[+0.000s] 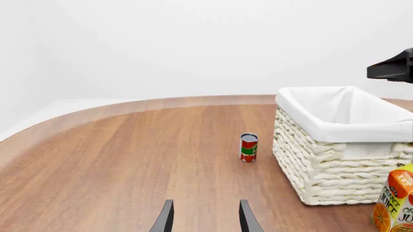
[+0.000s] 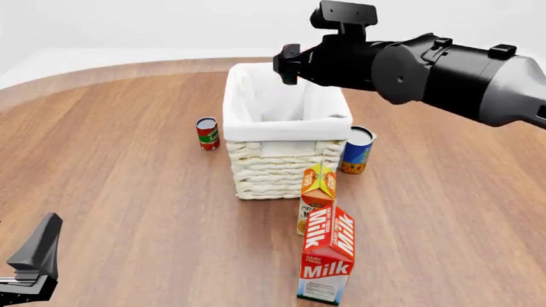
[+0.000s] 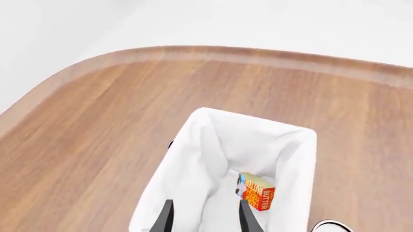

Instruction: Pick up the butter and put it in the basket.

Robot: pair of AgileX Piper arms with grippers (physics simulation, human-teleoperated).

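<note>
White walls, wooden table [image 2: 128, 192]. The butter [image 3: 256, 192] lies inside the basket [image 2: 286, 160], on the liner floor against one wall; the basket stands toward the table's far edge. My right fingers [image 3: 204, 216] hang above it, parted, holding nothing. My left fingers [image 1: 203, 217] are parted, empty, near the near-left corner. Judgement: lift straight up, clear of the rim.

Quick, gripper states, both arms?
Left gripper: open, empty.
Right gripper: open, empty, above the basket; butter lies inside.
</note>
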